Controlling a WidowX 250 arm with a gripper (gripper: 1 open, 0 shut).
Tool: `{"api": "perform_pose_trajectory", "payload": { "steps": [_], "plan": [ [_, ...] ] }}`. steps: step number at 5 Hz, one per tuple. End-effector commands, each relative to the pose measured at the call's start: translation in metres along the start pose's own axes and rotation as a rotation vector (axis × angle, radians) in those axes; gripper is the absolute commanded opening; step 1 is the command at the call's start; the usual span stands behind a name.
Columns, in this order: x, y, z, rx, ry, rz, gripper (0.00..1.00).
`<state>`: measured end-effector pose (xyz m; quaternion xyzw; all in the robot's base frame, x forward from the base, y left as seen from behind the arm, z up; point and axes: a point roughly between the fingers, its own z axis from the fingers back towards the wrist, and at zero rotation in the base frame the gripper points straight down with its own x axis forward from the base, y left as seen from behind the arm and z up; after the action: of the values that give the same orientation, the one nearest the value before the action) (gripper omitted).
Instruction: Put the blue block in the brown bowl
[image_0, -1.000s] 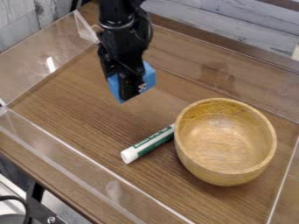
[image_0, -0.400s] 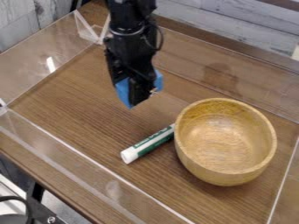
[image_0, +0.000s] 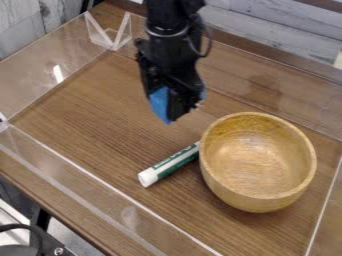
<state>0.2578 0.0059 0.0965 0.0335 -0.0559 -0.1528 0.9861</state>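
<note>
You are holding the blue block (image_0: 170, 104) up beside the brown bowl (image_0: 259, 162), on the bowl's upper-left side in the view; the block is staying outside the rim, and whether it is touching the tabletop is hard to tell, though it seems to be hanging above it. Your gripper (image_0: 170, 92) is clenching the block between its fingers, with the arm (image_0: 168, 35) reaching in from beyond the bowl's far side. The marker pen (image_0: 168, 166) is lying on the wooden tabletop (image_0: 80, 128) just left of the bowl, slanting, its upper end near the rim. As for progress, the pick-up looks done, and you are seemingly left with the carry and the drop: bringing the block across to the bowl, getting it over the opening and letting go. Nothing is showing inside the bowl, so the placing itself is still waiting for you
</note>
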Motion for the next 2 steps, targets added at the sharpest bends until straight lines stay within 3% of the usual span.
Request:
{"api": "perform_pose_trajectory", "payload": {
  "steps": [1, 2],
  "plan": [
    [0.015, -0.014, 0.023, 0.021, -0.083, 0.007, 0.0],
    [0.019, -0.034, 0.027, 0.019, -0.102, 0.02, 0.0]
  ]
}}
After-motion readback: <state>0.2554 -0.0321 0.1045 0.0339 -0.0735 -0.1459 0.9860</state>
